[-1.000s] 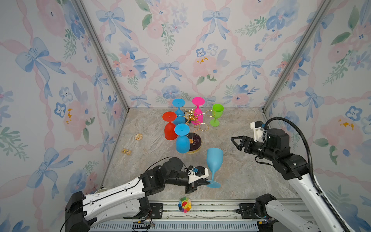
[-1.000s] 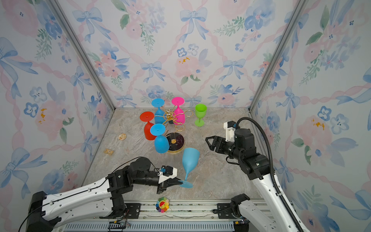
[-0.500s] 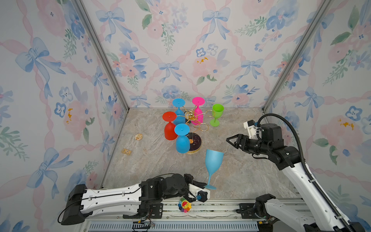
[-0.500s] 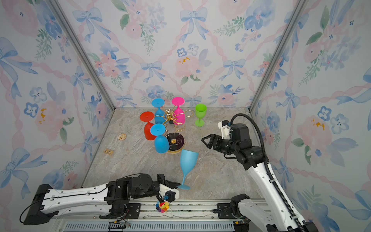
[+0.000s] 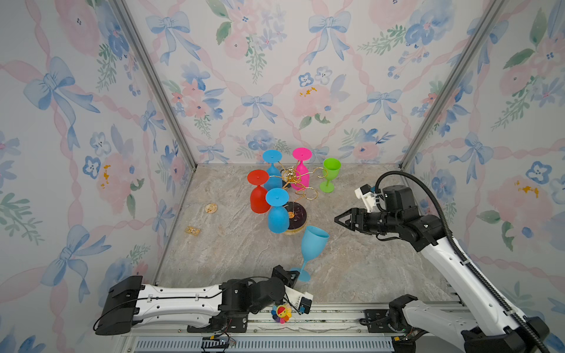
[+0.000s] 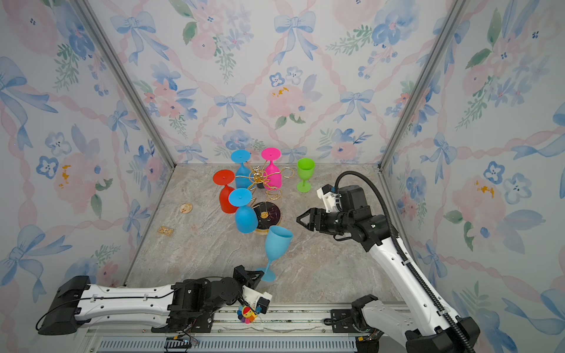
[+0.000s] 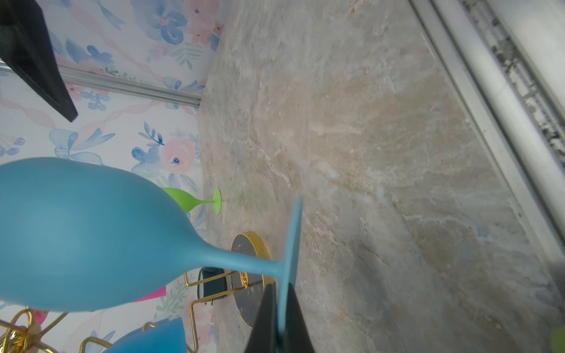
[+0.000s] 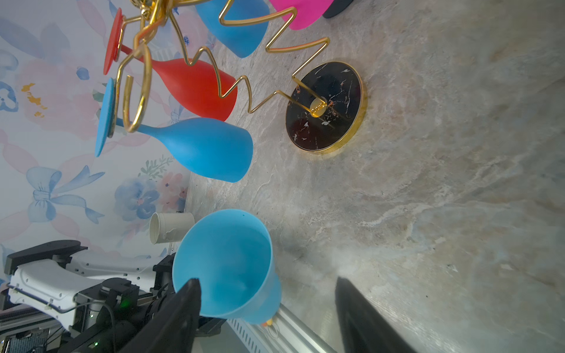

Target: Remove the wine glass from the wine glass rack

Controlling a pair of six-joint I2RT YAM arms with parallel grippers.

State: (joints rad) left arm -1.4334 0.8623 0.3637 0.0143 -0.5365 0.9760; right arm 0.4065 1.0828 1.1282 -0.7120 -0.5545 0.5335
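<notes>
Nearest, on the front rail, a multicoloured flower toy (image 5: 282, 311) lies beside my left wrist. My left fingers (image 5: 292, 276) are closed tight on the rim of the foot of the wine glass (image 5: 314, 244); the left wrist view shows the thin blue disc pinched between them. This light-blue glass is off the rack, mouth up and leaning a little, at the front middle of the tabletop (image 5: 351, 269); its bowl shows only bare blue inside. Whether the foot sits flat I cannot tell.

To its right my right fingers (image 5: 338, 219) hover spread wide, gripping nothing, tips turned toward the rack and the bowl, whose rim overlaps one finger in the right wrist view.

Just behind the glass, apart from it, stands the wine glass rack (image 5: 297, 214) on its black, gold-rimmed base. Four glasses hang from its loops mouth down: a front blue glass (image 5: 277, 218) beside the base, a red glass (image 5: 259, 200), a rear blue glass (image 5: 273, 180) and a pink glass (image 5: 299, 180). Right of the rack a green glass (image 5: 330, 172) stands upright.

Well to the left lie a small golden block (image 5: 192, 230) and, farther back, a round biscuit-like disc (image 5: 211, 208).
</notes>
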